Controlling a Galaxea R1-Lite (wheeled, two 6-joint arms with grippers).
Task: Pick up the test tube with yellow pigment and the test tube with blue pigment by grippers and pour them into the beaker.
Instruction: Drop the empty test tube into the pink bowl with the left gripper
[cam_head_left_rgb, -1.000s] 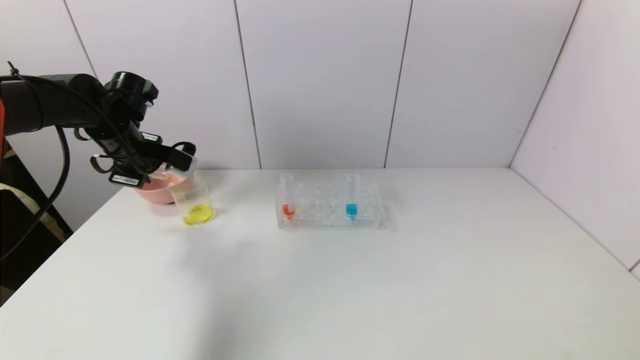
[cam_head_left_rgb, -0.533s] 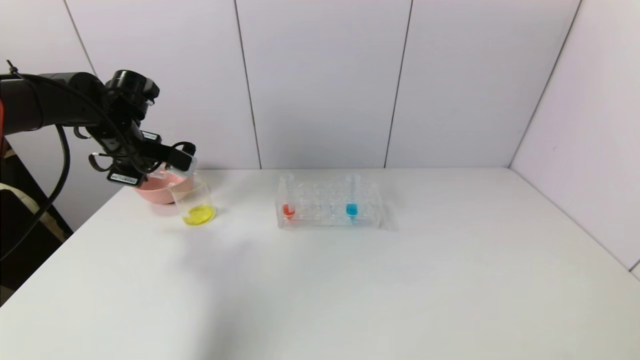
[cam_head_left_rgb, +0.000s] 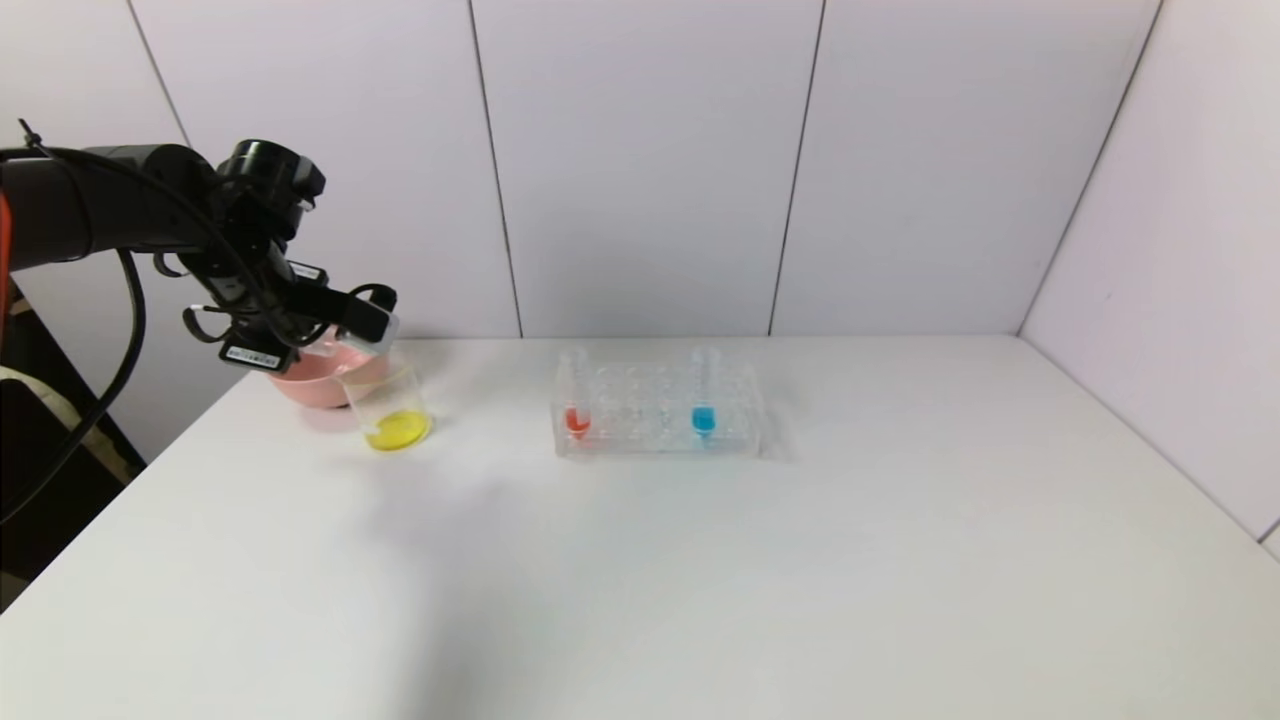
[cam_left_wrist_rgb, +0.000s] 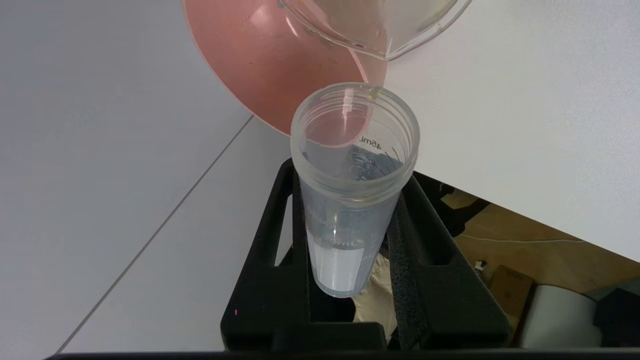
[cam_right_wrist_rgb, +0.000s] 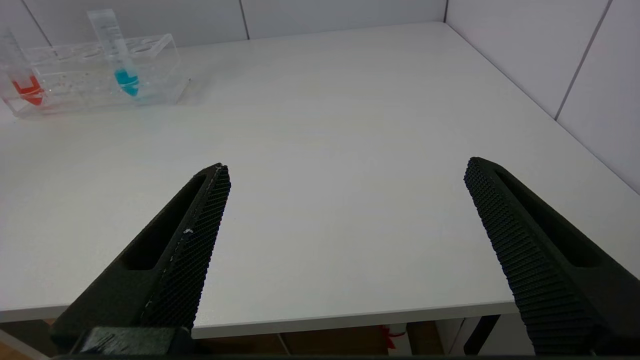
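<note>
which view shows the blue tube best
The right wrist view: the test tube with blue pigment stands upright in the rack, seen close. The head view shows it smaller and farther. The left wrist view does not show it.

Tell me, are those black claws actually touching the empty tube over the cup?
Touching. In the left wrist view, the left gripper's fingers press against both sides of the test tube with yellow pigment, no gap showing.

Pink bowl (cam_head_left_rgb: 310, 380), clear rack (cam_head_left_rgb: 660, 410) (red-liquid tube (cam_head_left_rgb: 575, 400) inside).
</note>
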